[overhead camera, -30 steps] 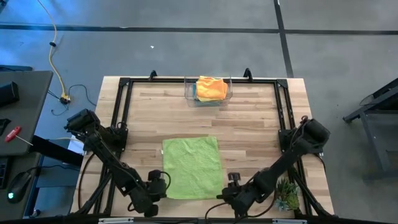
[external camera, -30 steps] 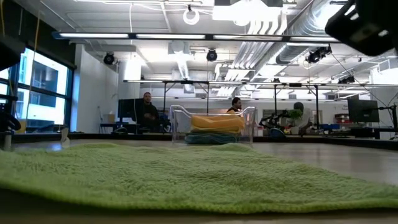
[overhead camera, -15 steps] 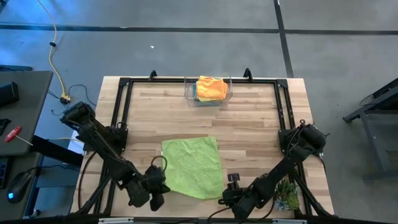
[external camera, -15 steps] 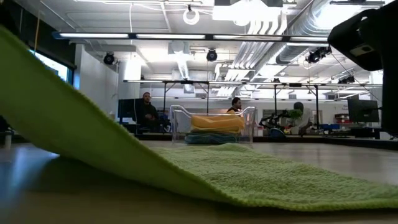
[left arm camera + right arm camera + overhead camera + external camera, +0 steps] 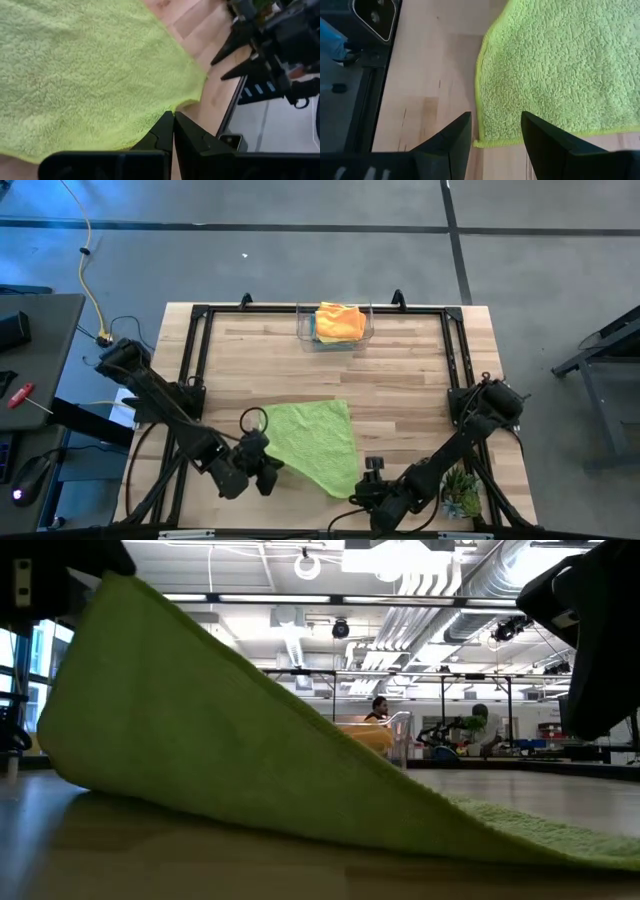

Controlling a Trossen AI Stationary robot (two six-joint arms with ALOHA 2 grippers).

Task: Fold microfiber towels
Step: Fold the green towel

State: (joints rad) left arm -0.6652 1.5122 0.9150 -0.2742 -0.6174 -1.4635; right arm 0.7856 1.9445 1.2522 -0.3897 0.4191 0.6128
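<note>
A lime green towel (image 5: 315,442) lies on the wooden table (image 5: 400,380), with its near left corner raised off the wood. My left gripper (image 5: 271,469) is shut on that corner, and the cloth slopes down from it to the table (image 5: 250,760). My right gripper (image 5: 362,482) is open just above the towel's near right corner (image 5: 479,142). One finger stands on either side of that corner; whether they touch it I cannot tell. Orange and yellow towels (image 5: 340,320) rest in a clear bin (image 5: 306,332) at the far edge. My left gripper pinches the towel's near left corner (image 5: 169,111) between its two shut fingers (image 5: 165,131), at the hem. The fingers slant down from the table's near left side. The corner is lifted clear, and the cloth runs slack down to the part lying flat on the table.
A small green spiky plant (image 5: 462,492) stands near the right arm at the near right. Black frame rails (image 5: 195,360) run along the table's left, right and far sides. Bare wood lies between the towel and the bin. People sit in the room beyond (image 5: 380,708).
My left gripper has risen and moved toward the table's middle, rolling its wrist, with the towel's near left corner shut in it. That corner has lifted off the wood and begun folding over; the far and right parts stay flat. My right gripper has sunk slightly over the near right corner.
</note>
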